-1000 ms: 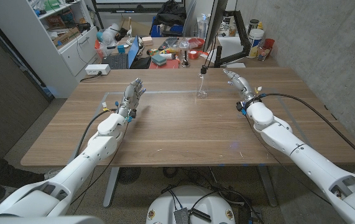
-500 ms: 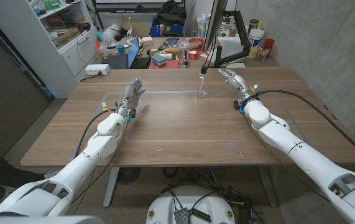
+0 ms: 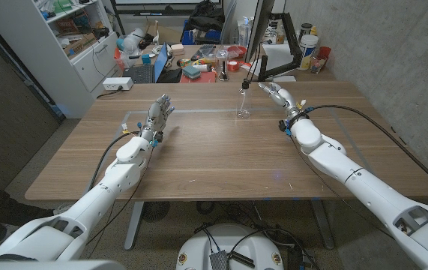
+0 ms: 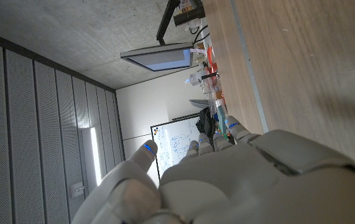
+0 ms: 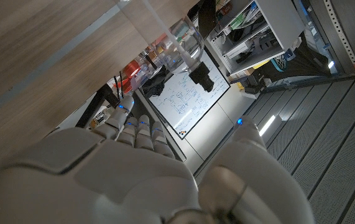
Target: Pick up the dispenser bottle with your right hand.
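Clear plastic dispenser bottle with black pump top [image 3: 243, 101] stands upright on far middle of brown wooden table [image 3: 221, 161], apart from all else; right hand [image 3: 277, 96] hovers just right of it, fingers spread, holding nothing, not touching, presumably lined up for side grasp; in right wrist view bottle [image 5: 180, 38] lies just beyond fingertips [image 5: 135, 127]; left hand [image 3: 157, 116] waits open at far left, well apart, likely kept clear; cluttered desk [image 3: 206, 60] behind far edge; nothing stands between hand and bottle.
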Robot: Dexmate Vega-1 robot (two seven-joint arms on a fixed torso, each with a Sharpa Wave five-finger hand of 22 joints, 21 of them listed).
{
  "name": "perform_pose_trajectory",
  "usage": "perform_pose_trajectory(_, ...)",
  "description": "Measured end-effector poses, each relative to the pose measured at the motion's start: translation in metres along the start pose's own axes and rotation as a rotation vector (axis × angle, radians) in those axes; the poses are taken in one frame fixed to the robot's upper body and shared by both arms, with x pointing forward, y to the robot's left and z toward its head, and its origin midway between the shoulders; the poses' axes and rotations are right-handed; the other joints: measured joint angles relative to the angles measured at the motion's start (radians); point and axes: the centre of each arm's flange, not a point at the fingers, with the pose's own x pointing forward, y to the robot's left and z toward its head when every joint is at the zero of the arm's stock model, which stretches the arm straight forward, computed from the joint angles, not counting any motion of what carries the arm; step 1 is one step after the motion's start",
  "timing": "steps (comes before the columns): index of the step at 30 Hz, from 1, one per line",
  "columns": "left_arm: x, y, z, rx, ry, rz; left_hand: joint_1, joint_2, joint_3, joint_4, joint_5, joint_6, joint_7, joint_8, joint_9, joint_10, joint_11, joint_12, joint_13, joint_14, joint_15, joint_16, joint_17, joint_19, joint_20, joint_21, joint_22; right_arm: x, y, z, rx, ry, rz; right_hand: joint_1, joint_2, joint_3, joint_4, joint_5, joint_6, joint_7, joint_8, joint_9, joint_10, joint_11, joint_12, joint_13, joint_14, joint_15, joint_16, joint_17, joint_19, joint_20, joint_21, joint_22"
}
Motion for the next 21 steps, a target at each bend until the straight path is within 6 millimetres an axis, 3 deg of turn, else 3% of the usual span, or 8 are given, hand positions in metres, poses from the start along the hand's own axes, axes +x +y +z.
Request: perform_pose_trajectory(21, -0.002, 0.0, 0.002, 0.003, -0.004, -0.002, 0.0, 0.0, 0.0, 0.0, 0.0, 0.0, 0.0, 0.0, -0.002, 0.0, 0.0, 0.0, 0.0, 0.0, 0.0, 0.0, 0.0, 0.0, 0.0, 0.0, 0.0, 0.008, 0.013, 0.008, -0.07, -0.008, 0.008, 0.019, 0.007, 0.0, -0.009, 0.008, -0.011, 0.0, 0.0, 0.0, -0.022, 0.005, 0.0, 0.0, -0.02, 0.009, 0.0, 0.0, -0.008, 0.0, -0.018, 0.0)
